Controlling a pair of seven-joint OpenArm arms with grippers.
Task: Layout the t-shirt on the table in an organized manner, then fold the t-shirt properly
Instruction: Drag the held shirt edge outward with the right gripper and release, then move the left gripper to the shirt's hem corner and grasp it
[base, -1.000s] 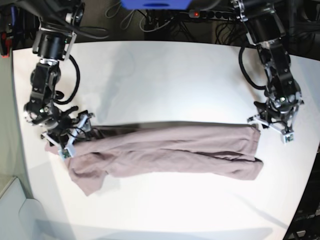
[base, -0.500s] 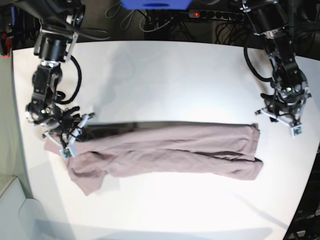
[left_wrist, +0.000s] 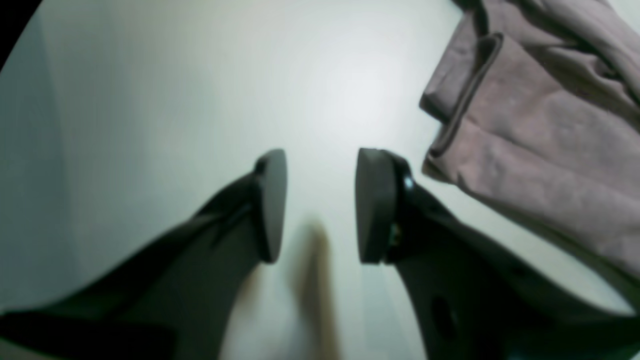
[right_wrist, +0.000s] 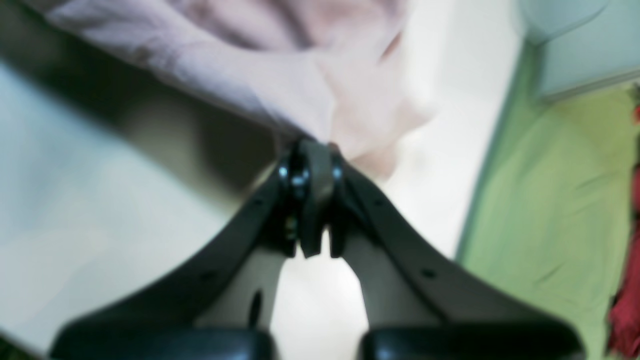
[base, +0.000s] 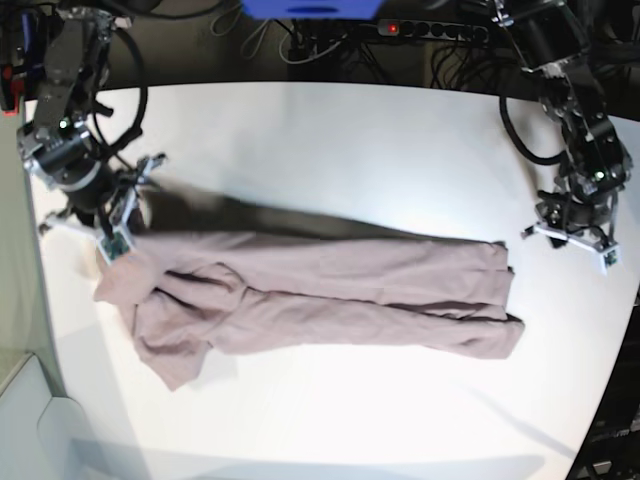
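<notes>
t-shirt (base: 330, 295) corner pinched (right) — left apart

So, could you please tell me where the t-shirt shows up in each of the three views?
Base: the t-shirt lies lengthwise across the middle of the table.
Left wrist: upper right corner, beside the open left gripper, not touching.
Right wrist: top centre, pinched by the shut right gripper.
Shared landmark: the white table.

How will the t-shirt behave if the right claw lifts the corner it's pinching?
The t-shirt probably hangs floppy: it lies bunched in soft folds. It likely trails across the table instead of rising whole, as only the right claw pinches it. The left claw stands open, apart from it.
</notes>
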